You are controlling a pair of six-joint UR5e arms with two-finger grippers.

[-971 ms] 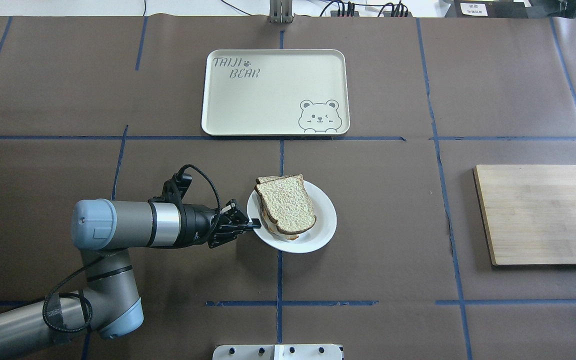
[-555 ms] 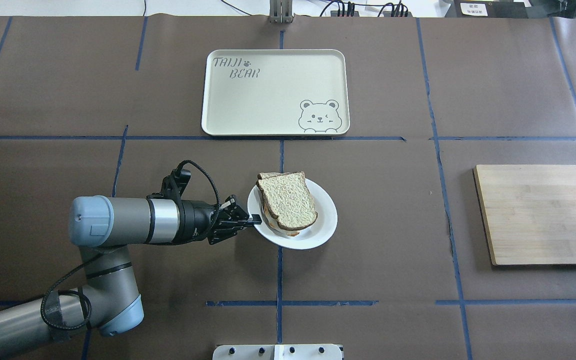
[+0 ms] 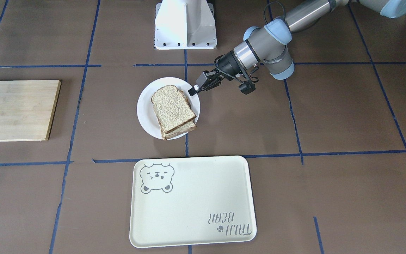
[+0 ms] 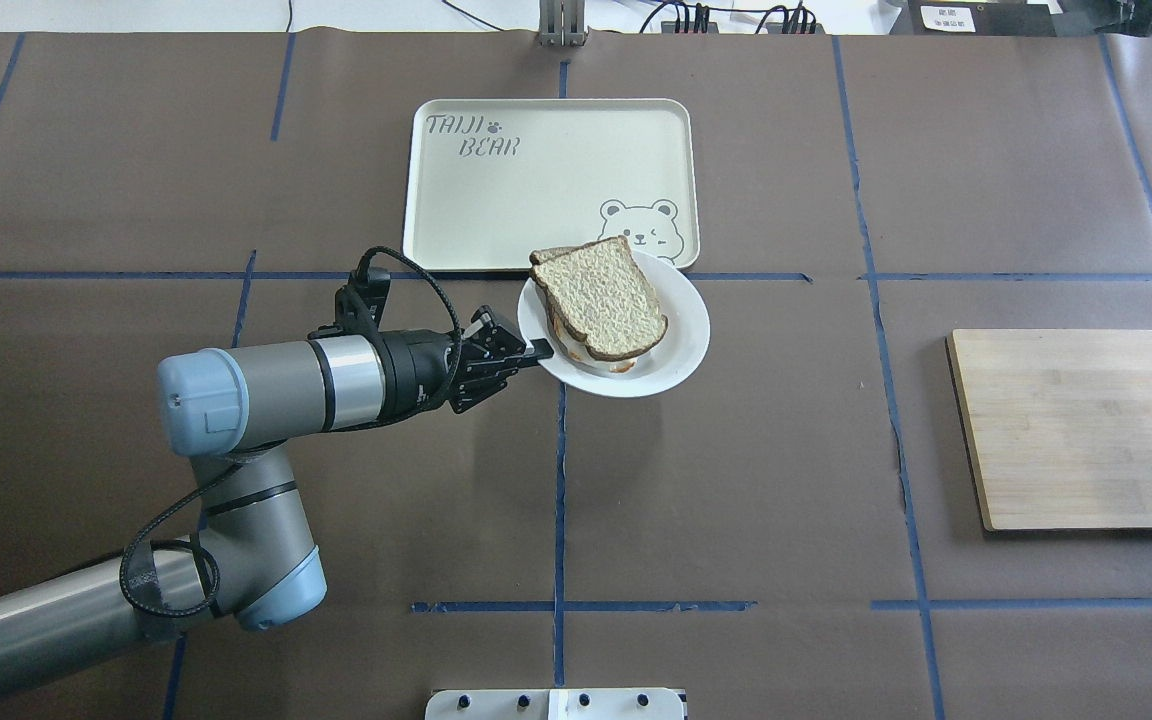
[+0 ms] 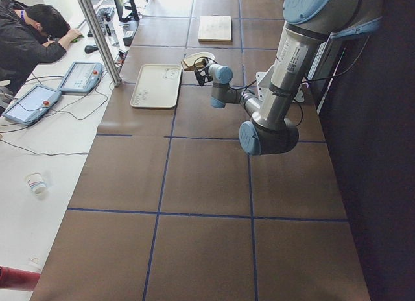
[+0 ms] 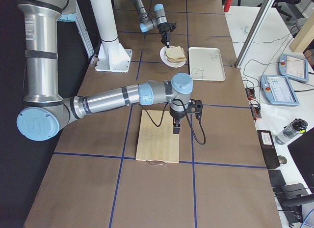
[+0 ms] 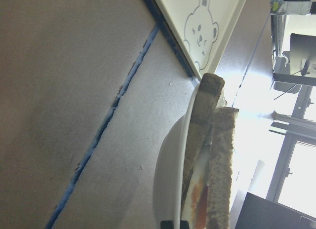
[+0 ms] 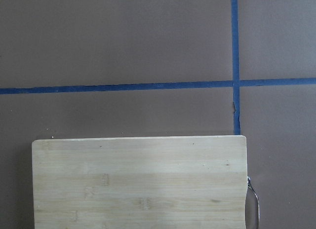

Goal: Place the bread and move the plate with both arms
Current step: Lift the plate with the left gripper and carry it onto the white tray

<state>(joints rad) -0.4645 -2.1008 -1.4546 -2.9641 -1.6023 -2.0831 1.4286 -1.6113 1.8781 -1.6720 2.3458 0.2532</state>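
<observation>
The white plate (image 4: 684,338) is held up off the table by its near-left rim in my left gripper (image 4: 539,349), which is shut on it. The plain bread (image 4: 601,298) lies on top of a second slice on the plate. In the overhead view the plate overlaps the tray's near right corner. The front view shows the same grip (image 3: 191,92) on the plate (image 3: 146,106) with the bread (image 3: 173,106). In the left wrist view the plate (image 7: 170,179) and bread (image 7: 222,160) appear edge-on. My right gripper (image 6: 176,128) hovers over the wooden board; it is open.
A cream rectangular tray (image 4: 536,180) with a bear drawing lies at the far middle of the table. A wooden cutting board (image 4: 1086,430) lies at the right, also in the right wrist view (image 8: 138,184). The white pedestal base (image 3: 185,24) stands at the robot's side.
My left gripper has lifted the plate with the bread and carried it away from the robot, toward the tray and slightly right. The plate now overlaps the tray's near corner.
</observation>
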